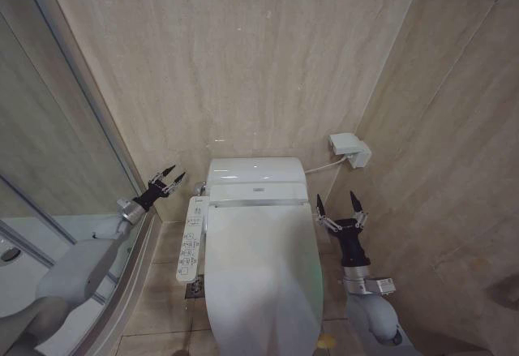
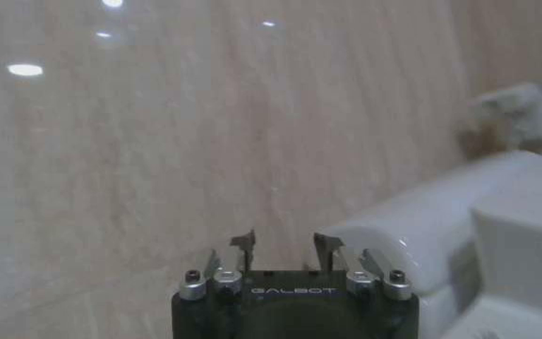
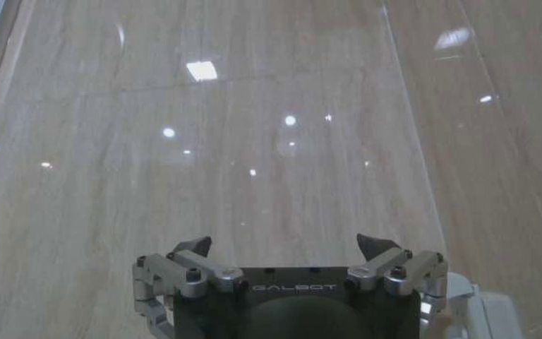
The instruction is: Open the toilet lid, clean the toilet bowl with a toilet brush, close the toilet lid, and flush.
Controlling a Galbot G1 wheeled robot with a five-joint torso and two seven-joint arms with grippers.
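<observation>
Beige marble-look wall tiles (image 1: 243,64) behind and to the right of the toilet, glass shower partition (image 1: 49,153) on its left, tiled floor (image 1: 162,291) below

Toilet lid (image 1: 261,275) is down, flat over the bowl, glossy white, in front of the tank housing (image 1: 256,179). Bowl interior is covered, can't see it. Side control panel (image 1: 190,238) sticks out from the toilet's left edge, beside the lid. White wall box (image 1: 350,149) with a cable sits up and to the right of the tank

Left end effector (image 1: 167,179) hangs in the air left of the tank, near the corner between wall and shower glass, fingers spread apart, nothing between them, not touching the toilet. Left wrist view has its fingertips (image 2: 243,245) pointing at the wall with the white tank edge (image 2: 412,226) off to one side

Right end effector (image 1: 338,207) hovers just right of the lid's rear end, pointing up toward the wall, fingers wide apart, empty, clear of the lid. Right wrist view: the fingertips (image 3: 198,246) face bare tile (image 3: 252,127)
</observation>
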